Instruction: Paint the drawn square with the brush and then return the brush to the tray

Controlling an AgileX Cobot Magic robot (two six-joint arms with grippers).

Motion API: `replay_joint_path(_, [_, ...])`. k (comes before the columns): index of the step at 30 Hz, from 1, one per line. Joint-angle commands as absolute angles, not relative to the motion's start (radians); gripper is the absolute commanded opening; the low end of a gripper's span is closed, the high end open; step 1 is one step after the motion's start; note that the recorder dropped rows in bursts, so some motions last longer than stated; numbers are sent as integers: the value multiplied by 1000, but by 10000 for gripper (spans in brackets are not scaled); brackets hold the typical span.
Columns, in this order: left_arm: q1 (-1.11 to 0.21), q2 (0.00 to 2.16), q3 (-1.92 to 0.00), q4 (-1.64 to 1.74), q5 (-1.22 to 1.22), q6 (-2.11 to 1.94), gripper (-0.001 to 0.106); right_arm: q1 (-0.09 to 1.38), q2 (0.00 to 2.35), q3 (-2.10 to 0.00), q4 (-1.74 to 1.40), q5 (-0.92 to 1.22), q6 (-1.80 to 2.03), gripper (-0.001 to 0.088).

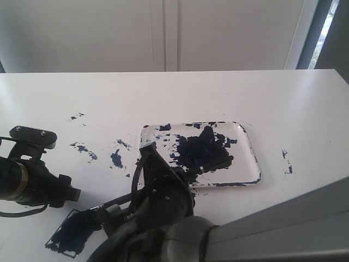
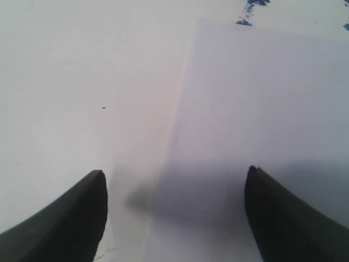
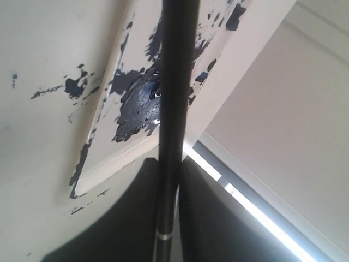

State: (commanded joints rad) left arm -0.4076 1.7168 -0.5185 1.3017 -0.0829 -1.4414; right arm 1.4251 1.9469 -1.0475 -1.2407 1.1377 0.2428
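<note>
The white tray point(image 1: 252, 164) lies mid-table with a dark blue-black paint blob point(image 1: 199, 147) in it. My right gripper point(image 1: 186, 171) reaches in from the near side and is shut on the brush point(image 1: 214, 162), whose black handle sticks out over the tray's near rim. In the right wrist view the handle point(image 3: 172, 109) runs between the fingers of that gripper point(image 3: 172, 164), over the blob, with the silver band point(image 3: 163, 236) near the jaw base. The bristles are hidden. The drawn square point(image 1: 68, 234), smeared dark, is at the near left. My left gripper point(image 1: 70, 194) point(image 2: 174, 172) hovers open and holds nothing.
Loose blue paint specks dot the table left of the tray point(image 1: 115, 158) point(image 1: 83, 147) and right of it point(image 1: 286, 164). The white table lies under the left gripper, a faint edge running between the fingers. A white wall and a window stand behind the table.
</note>
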Motion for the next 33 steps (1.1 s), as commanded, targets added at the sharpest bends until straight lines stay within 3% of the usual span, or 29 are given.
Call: replay_joint_path(33, [-408, 1717, -519, 1302, -87, -1439, 749, 1396, 2058, -1107, -1234, 1146, 177, 0])
